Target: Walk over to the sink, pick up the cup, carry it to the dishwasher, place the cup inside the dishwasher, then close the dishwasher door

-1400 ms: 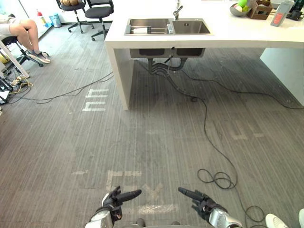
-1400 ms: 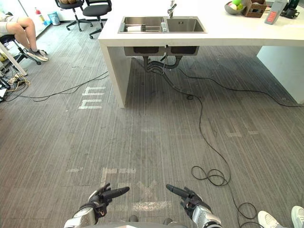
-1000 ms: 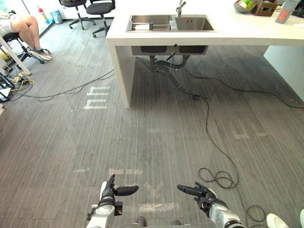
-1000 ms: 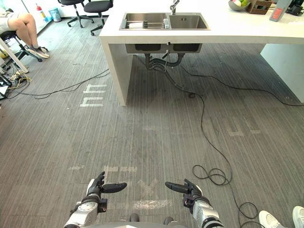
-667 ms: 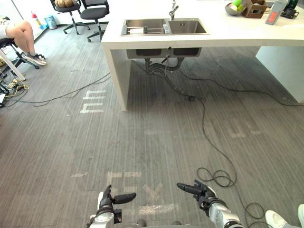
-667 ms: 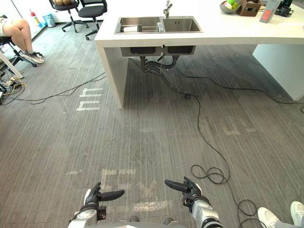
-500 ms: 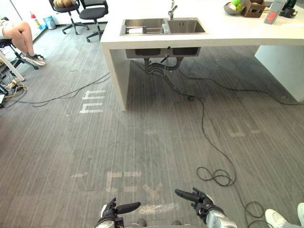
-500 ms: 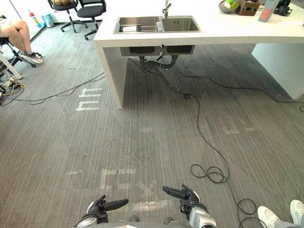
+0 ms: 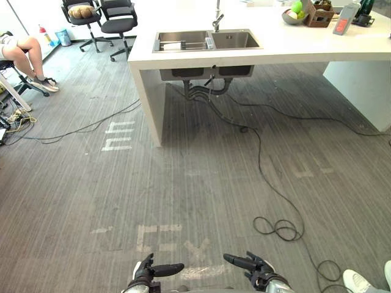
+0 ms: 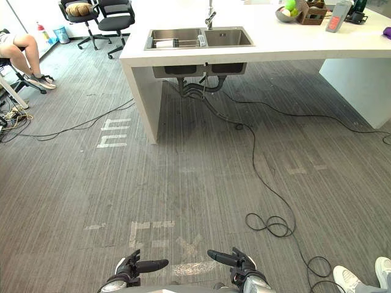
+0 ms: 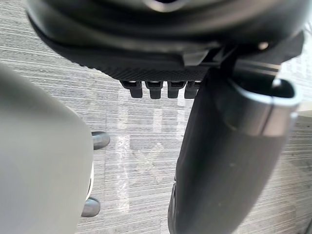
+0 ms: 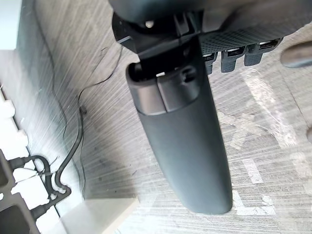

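The task looks barely begun: the robot stands well apart from the sink (image 9: 208, 40), so the walk, pick-up, carry, placing and door-closing are all ahead. The left hand (image 9: 153, 269) and right hand (image 9: 255, 266) hang low over the grey floor (image 9: 183, 183), fingers straight and holding nothing. What may be the cup (image 9: 209, 43) stands at the sink's divider, too small to be sure. Across the room sit a seated person (image 9: 27, 52), office chairs (image 9: 116, 21), the white surface (image 9: 293, 44) and a fruit bowl (image 9: 293, 13).
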Motion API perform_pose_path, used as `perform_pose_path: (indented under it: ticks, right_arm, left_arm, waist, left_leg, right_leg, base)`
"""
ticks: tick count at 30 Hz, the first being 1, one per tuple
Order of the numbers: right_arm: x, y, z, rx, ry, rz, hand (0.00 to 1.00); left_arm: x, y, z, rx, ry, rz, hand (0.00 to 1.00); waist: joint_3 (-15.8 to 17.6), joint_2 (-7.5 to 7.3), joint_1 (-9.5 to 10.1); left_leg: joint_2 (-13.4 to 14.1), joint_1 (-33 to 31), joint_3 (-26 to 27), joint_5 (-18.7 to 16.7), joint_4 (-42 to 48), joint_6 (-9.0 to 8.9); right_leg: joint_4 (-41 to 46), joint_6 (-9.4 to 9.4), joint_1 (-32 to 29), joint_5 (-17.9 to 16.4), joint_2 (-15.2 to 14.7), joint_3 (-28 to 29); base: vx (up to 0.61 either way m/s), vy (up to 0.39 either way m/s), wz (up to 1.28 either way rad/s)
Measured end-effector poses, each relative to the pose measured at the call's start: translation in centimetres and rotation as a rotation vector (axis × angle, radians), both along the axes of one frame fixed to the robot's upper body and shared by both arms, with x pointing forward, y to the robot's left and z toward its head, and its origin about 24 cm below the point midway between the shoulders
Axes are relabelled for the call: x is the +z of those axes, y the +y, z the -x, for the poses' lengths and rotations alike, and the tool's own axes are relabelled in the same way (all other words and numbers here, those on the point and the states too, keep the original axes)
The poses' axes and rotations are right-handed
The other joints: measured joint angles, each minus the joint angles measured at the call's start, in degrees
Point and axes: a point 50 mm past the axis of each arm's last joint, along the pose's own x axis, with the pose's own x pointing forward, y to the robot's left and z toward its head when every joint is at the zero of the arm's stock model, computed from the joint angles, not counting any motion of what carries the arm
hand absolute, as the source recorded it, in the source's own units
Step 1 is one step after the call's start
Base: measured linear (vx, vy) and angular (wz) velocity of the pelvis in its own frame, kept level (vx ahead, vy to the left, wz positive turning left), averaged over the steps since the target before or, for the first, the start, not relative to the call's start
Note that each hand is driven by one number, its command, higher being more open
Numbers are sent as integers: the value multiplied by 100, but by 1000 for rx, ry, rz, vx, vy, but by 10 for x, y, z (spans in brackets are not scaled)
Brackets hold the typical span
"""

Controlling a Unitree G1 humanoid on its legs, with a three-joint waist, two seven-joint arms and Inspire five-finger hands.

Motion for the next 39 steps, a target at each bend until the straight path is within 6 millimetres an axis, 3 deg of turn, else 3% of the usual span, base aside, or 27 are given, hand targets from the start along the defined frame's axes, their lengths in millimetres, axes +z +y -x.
perform_pose_path:
  ticks: [2,4,9,13,16,18,20,21,23,25,27,28,29,30,31,33,34,35,36,38,39]
  right_arm:
    - [0,-1,-2,-20,-8,-15,100]
    - [3,-3,-8,-44,-39,-28,100]
    - [12,-10,-28,-37,-129,-19,100]
    - [15,-12,-34,-42,-167,-19,100]
    - [19,-9,-40,-33,-179,-18,100]
    - [21,-5,-43,-25,-180,-23,100]
    - [21,-4,-39,-24,-172,-31,100]
    - [22,-10,-40,-19,-177,-26,100]
    - [23,-16,-41,-21,-178,-24,100]
    - [23,-19,-42,-53,-179,-37,100]
    - [20,-22,-39,-76,-153,-36,100]
    - [19,-27,-36,-84,-141,-25,100]
    - [19,-29,-35,-84,-140,-18,100]
    - [17,-35,-27,-87,-121,1,100]
    - [14,-41,-19,-90,-90,17,100]
    - [11,-48,-12,-99,-55,38,100]
    - [10,-50,-10,-101,-48,43,100]
    - [11,-52,-9,-109,-59,53,100]
    - [11,-52,-11,-110,-66,56,100]
    - [15,-53,-19,-126,-102,75,100]
    - [18,-55,-24,-162,-127,86,100]
  left_arm:
    - [0,1,-1,-17,8,31,100]
    - [0,2,-3,-48,7,80,100]
    - [2,6,-12,-42,-20,150,100]
    - [6,6,-18,-30,-35,181,100]
    - [13,2,-29,-3,-83,209,100]
    - [18,2,-36,22,-111,232,100]
    - [18,5,-34,25,-99,230,100]
    - [16,0,-32,37,-83,248,100]
    - [12,-6,-27,42,-57,263,100]
    - [6,-10,-19,59,-23,267,100]
    - [6,-10,-23,53,-52,259,100]
    - [8,-10,-28,41,-94,255,100]
    - [8,-12,-29,41,-107,258,100]
    - [9,-16,-29,48,-126,267,100]
    - [10,-20,-32,51,-148,275,100]
    - [15,-25,-43,66,-199,292,100]
    - [17,-25,-46,67,-218,294,100]
    - [25,-27,-56,72,-276,307,100]
    - [27,-27,-59,73,-289,310,100]
    - [36,-28,-69,72,-351,327,100]
    - [43,-31,-75,64,-392,337,100]
  waist:
    - [31,-48,-14]
    - [68,-98,-28]
    - [311,-268,-77]
    - [365,-250,-97]
    - [436,-244,-88]
    - [521,-316,-60]
    - [500,-436,-65]
    - [550,-274,-95]
    - [440,-32,-113]
    - [380,64,-99]
    - [359,86,-90]
    - [353,134,-135]
    - [356,205,-156]
    - [295,365,-176]
    - [289,417,-170]
    - [407,432,-160]
    - [442,424,-130]
    - [543,399,-36]
    - [570,388,-25]
    - [658,339,37]
    - [691,343,77]
  left_leg:
    - [-17,6,-9,-31,27,66]
    - [-73,74,20,-65,36,146]
    - [-262,545,-49,-254,24,359]
    - [-38,525,-309,-519,388,308]
    - [172,533,-444,-715,563,144]
    - [236,663,-432,-993,853,-145]
    - [215,844,-438,-1299,1014,-337]
    - [437,940,-444,-1609,1215,-522]
    - [747,958,-448,-1844,1296,-613]
    - [1037,1042,-468,-1981,1520,-596]
    - [1208,568,-440,-1820,2622,-409]
    - [1398,81,-350,-1354,3704,-405]
    - [1519,-79,-320,-1096,4091,-511]
    - [1752,-416,-319,-460,4753,-577]
    - [1908,-850,-352,-364,5556,-507]
    - [1792,-1482,-368,-757,6458,-337]
    - [1698,-1646,-345,-866,6501,-346]
    - [1348,-2097,-276,-1056,6002,-327]
    - [1278,-2153,-256,-1067,5785,-312]
    - [896,-2302,2,-1023,4092,-353]
    - [629,-2282,20,-743,2746,-462]
  right_leg:
    - [603,81,-244,-308,-110,-58]
    - [1787,252,-721,-670,-412,-336]
    - [4040,285,-1428,-855,-1141,-591]
    - [3357,280,-1764,-962,-1129,-526]
    - [1575,365,-1923,-202,-972,-363]
    - [603,452,-1916,212,-944,-412]
    - [501,497,-1759,169,-972,-430]
    - [875,455,-1807,651,-855,-377]
    - [1434,379,-2041,607,-600,-252]
    - [2281,-78,-2321,169,-402,-241]
    - [2443,-159,-2286,-99,-366,-288]
    - [2313,-148,-2067,-185,-322,-299]
    - [2181,-161,-1925,-208,-266,-327]
    - [1857,-222,-1638,-285,-126,-386]
    - [1546,-245,-1351,-295,-32,-404]
    - [1195,-317,-855,-321,-11,-407]
    - [1083,-348,-700,-321,-11,-408]
    - [862,-381,-327,-367,-27,-414]
    - [838,-386,-271,-373,-42,-421]
    - [779,-361,-2,-456,-137,-425]
    - [786,-273,187,-513,-184,-413]
  base:
    - [-3,26,6]
    - [-21,65,-2]
    - [-8,61,0]
    - [162,-14,36]
    - [250,-100,24]
    - [370,-236,1]
    - [364,-259,4]
    - [412,-271,9]
    - [427,-273,7]
    - [455,-308,0]
    - [412,-300,-5]
    - [273,-193,1]
    - [373,-206,11]
    - [403,-163,19]
    - [497,-158,22]
    - [389,-89,22]
    - [407,-62,13]
    - [400,-45,2]
    - [403,-10,-1]
    - [311,33,-2]
    - [375,88,-13]
